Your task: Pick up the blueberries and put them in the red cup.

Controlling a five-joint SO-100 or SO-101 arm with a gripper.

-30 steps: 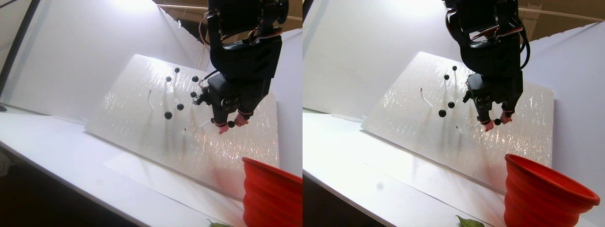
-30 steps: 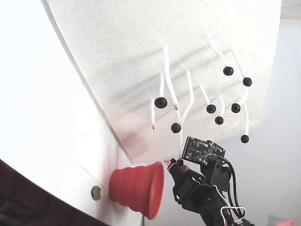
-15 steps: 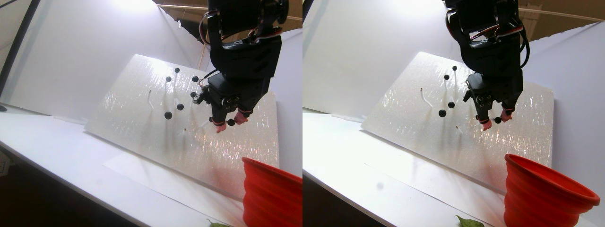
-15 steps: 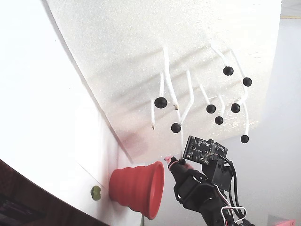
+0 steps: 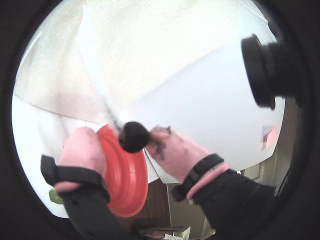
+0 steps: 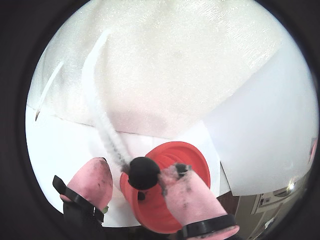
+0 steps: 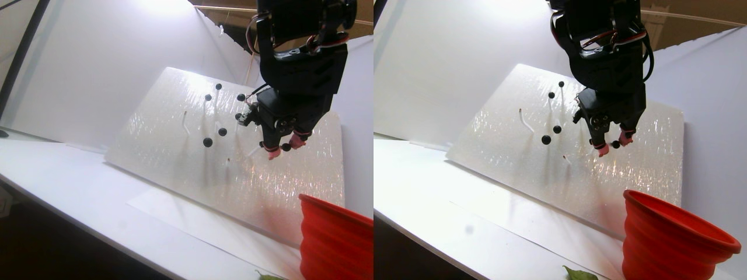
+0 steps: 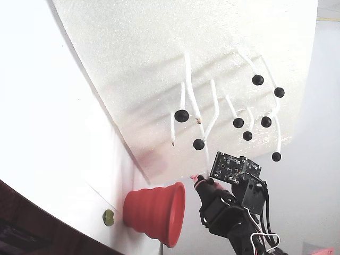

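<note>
My gripper hangs in front of the tilted white foam board. Its pink fingertips stand either side of one black blueberry that is still on its fuzzy white stem. In both wrist views the berry rests against the smudged finger, and a gap shows on the other side, so the gripper is open. The red cup stands below and to the side of the fingers. A small dark ball lies inside it. Several more blueberries stick out of the board on stems.
Two bare white stems with no berry poke from the board. A small yellow-green blob lies on the white table beside the cup, close to the dark table edge. White walls enclose the back and side.
The gripper has risen slightly along the board, away from the cup, and the berry between its fingers has moved with it. The other berries and the cup have stayed put.
</note>
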